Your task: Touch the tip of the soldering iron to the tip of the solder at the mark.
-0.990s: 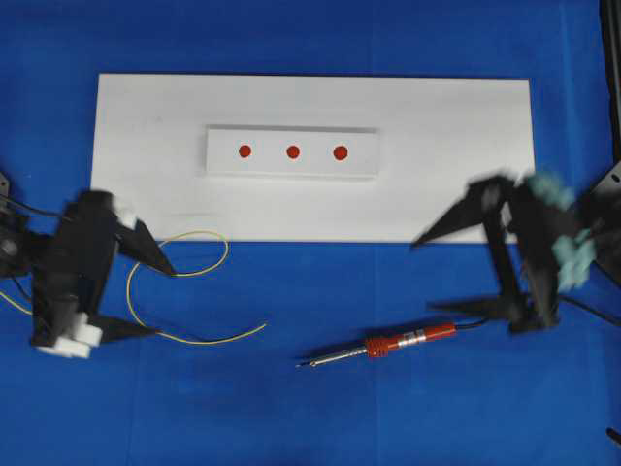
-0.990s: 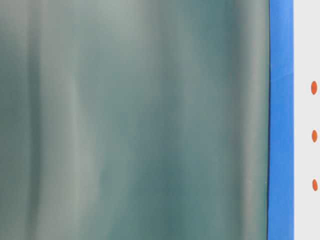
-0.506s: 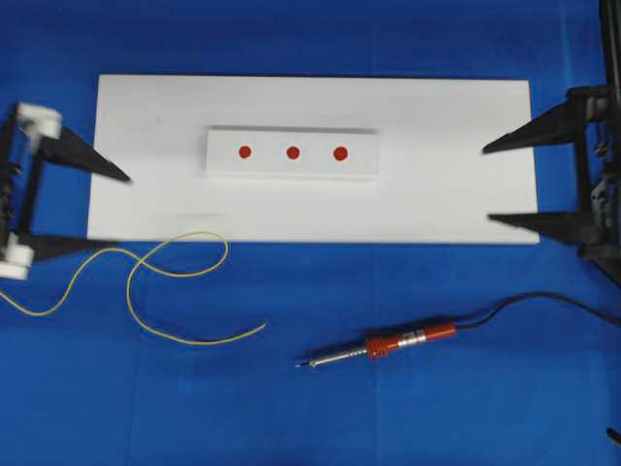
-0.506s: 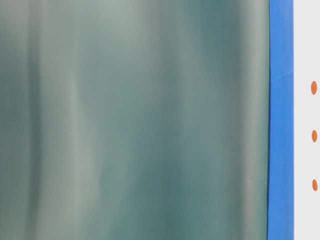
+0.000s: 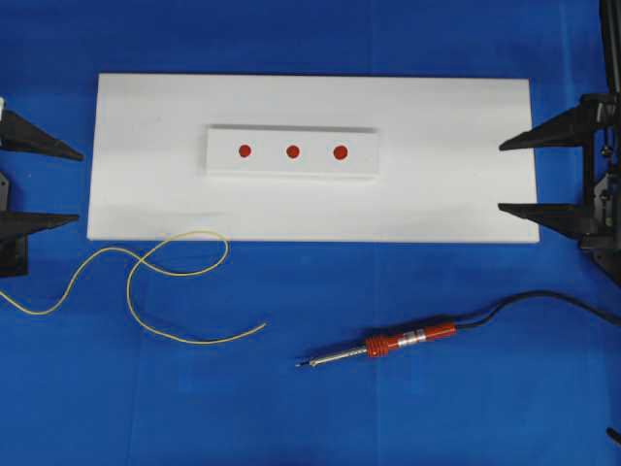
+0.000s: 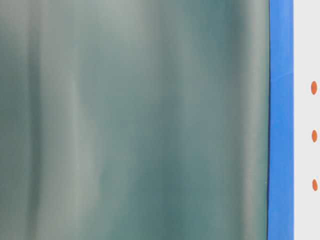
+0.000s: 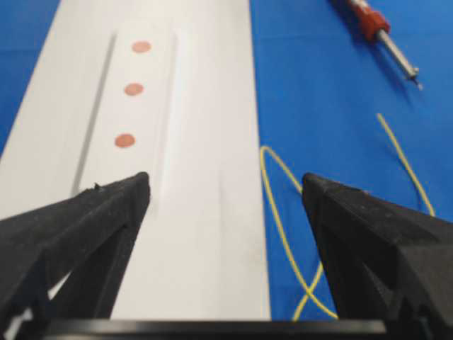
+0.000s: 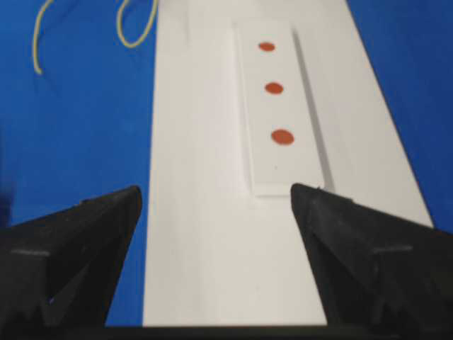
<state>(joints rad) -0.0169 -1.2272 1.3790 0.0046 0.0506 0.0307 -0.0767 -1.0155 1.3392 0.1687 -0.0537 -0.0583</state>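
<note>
The soldering iron point(image 5: 388, 347) lies on the blue cloth in front of the white board point(image 5: 456, 116), its tip pointing left and its orange-red handle and black cord to the right. It also shows top right in the left wrist view as the soldering iron point(image 7: 375, 28). The solder point(image 5: 204, 342), a thin yellow wire, curls in loose loops at front left. Three red marks point(image 5: 292, 151) sit on a raised white strip. My left gripper point(image 5: 80, 186) stands open and empty at the board's left end. My right gripper point(image 5: 500, 177) is open and empty over the board's right end.
The iron's black cord point(image 5: 543, 299) trails off to the right edge. From the left wrist, the solder point(image 7: 279, 228) loops beside the board point(image 7: 212, 234). The right wrist looks down the board point(image 8: 205, 269) at the marks point(image 8: 282, 137). A blurred grey-green surface point(image 6: 135, 120) fills most of the table-level view.
Both arms have pulled away from the cloth, the left from beside the solder and the right from near the iron's cord, out to the board's two ends. Solder and iron lie unmoved.
</note>
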